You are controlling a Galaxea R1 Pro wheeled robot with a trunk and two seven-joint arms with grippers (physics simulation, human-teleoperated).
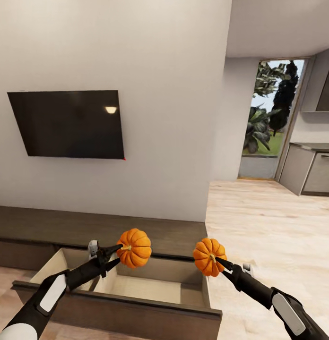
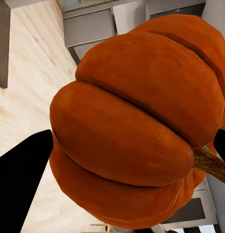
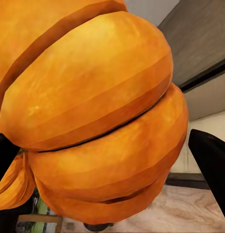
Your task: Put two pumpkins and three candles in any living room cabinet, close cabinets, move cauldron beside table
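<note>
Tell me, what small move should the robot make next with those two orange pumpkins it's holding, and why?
Probably lower the left gripper and release its ribbed orange pumpkin. It hangs over the open light-lined drawer of the long dark brown cabinet. The right gripper holds the second orange pumpkin near the drawer's right edge, so it needs shifting inward first.

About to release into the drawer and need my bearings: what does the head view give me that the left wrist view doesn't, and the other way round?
Head view only: the open drawer of the cabinet under the pumpkins, the wall TV, and the right gripper holding the second pumpkin.

Left wrist view only: a close look at the ribs and stem, with grey kitchen units behind.

Both: the left gripper shut on the left pumpkin, and the pale wood floor.
</note>
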